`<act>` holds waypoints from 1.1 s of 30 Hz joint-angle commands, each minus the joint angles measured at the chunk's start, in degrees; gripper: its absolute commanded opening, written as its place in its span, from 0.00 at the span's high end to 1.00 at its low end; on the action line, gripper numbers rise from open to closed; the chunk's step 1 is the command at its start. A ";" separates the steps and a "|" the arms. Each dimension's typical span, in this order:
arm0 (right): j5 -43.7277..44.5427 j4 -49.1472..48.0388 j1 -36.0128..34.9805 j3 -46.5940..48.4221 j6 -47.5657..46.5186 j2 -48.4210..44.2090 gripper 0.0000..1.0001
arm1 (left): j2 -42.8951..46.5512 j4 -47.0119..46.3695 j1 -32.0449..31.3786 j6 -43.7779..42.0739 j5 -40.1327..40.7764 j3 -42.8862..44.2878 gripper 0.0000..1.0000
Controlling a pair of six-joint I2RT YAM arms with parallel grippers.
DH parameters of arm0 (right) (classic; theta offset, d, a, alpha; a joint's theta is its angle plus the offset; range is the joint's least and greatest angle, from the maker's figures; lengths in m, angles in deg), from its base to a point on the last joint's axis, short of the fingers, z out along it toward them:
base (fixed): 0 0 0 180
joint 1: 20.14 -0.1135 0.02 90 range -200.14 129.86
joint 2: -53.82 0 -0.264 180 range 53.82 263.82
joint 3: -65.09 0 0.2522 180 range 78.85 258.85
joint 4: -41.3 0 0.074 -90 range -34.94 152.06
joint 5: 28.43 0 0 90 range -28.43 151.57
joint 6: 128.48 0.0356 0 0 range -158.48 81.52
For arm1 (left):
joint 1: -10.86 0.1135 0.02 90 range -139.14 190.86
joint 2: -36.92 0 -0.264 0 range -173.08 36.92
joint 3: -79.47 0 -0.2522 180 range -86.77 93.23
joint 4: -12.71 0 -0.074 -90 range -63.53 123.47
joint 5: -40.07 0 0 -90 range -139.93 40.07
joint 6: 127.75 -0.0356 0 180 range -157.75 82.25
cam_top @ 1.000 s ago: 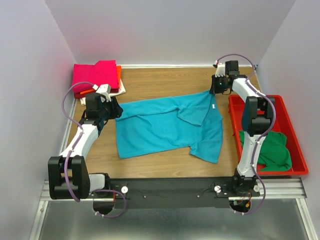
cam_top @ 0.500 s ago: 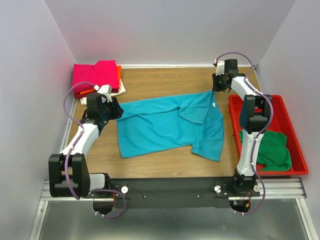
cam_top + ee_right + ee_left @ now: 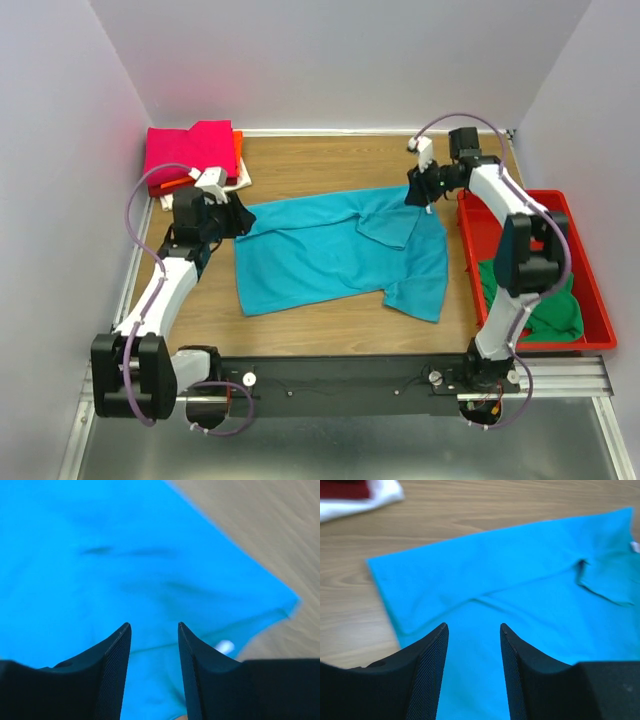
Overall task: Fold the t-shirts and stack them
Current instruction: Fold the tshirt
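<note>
Step in hand: the teal t-shirt (image 3: pixel 340 250) is being laid out flat for folding; no tidy fold is judged to be made yet.
Teal t-shirt: spread across the middle of the table (image 3: pixel 330 160), long axis from 9 to 3 o'clock, with a loose flap doubled over near its 1 o'clock corner, beside the white neck label (image 3: pixel 225 646).
Other shirts: a folded stack (image 3: pixel 190 150) is seen in the table's 10 o'clock corner, magenta on top; a green t-shirt (image 3: pixel 545 300) lies bunched in the red tray (image 3: pixel 590 290) at 3 o'clock.
Left claw (image 3: pixel 472 627): held partly spread and empty over the shirt's 9 o'clock edge.
Right claw (image 3: pixel 154 626): parted, nothing gripped, teal cloth seen below it at the 1 o'clock corner.
Changed since earlier frame: the right claw, then nearly closed at the shirt's far corner, has been opened and shifted toward 9 o'clock over the cloth; the left arm has been eased slightly toward the shirt.
Next move, as judged: the doubled flap needs smoothing, then one long edge must be pinched at both ends and carried across evenly.
Risk: cloth may be dragged off square if only one end is lifted.
</note>
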 commanded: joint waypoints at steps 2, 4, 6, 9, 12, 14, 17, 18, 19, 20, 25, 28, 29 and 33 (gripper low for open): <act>-12.71 12.02 -8.49 -15.24 -22.70 -15.10 0.46 | 5.12 4.22 -9.14 8.83 -3.95 -3.54 0.46; -13.85 13.86 -13.05 -21.50 -30.67 -22.28 0.43 | 7.92 9.68 -13.03 13.64 1.23 -3.98 0.46; -11.94 13.70 -17.09 -29.59 -34.91 -28.62 0.39 | 11.86 14.77 -18.39 21.88 7.12 -6.52 0.46; -10.79 12.38 -18.26 -35.41 -33.01 -32.34 0.36 | 16.97 21.54 -25.42 34.20 16.52 -9.77 0.45; -6.32 9.31 -18.35 -38.48 -26.87 -34.28 0.37 | 22.52 27.07 -30.60 48.88 18.91 -13.64 0.44; -3.15 5.01 -18.35 -39.98 -21.95 -35.68 0.37 | 24.72 29.11 -32.46 56.10 21.18 -15.32 0.43; 0.37 1.48 -18.26 -40.08 -15.70 -35.60 0.36 | 23.77 33.41 -33.87 61.38 28.55 -15.15 0.43; 1.77 1.57 -18.18 -39.38 -14.38 -35.34 0.36 | 22.37 34.03 -33.88 61.92 30.41 -14.54 0.43; 4.48 1.65 -18.26 -38.68 -12.28 -34.99 0.36 | 20.61 35.08 -33.88 62.71 32.08 -13.75 0.43; 5.21 1.65 -17.92 -37.97 -12.09 -34.81 0.36 | 16.07 35.27 -33.79 62.37 33.32 -12.35 0.43; 5.39 1.48 -17.03 -38.23 -11.73 -34.37 0.35 | 4.43 36.41 -34.05 64.03 32.63 -10.23 0.44; 5.57 1.39 -16.86 -38.41 -11.38 -34.54 0.35 | 2.92 37.20 -35.02 66.75 31.49 -10.22 0.46; 5.39 1.48 -16.86 -38.49 -11.21 -34.54 0.35 | 3.54 37.38 -35.19 67.28 31.48 -10.31 0.46; 4.86 1.48 -16.86 -38.49 -11.12 -34.72 0.35 | 6.44 38.26 -36.34 71.23 31.75 -10.84 0.47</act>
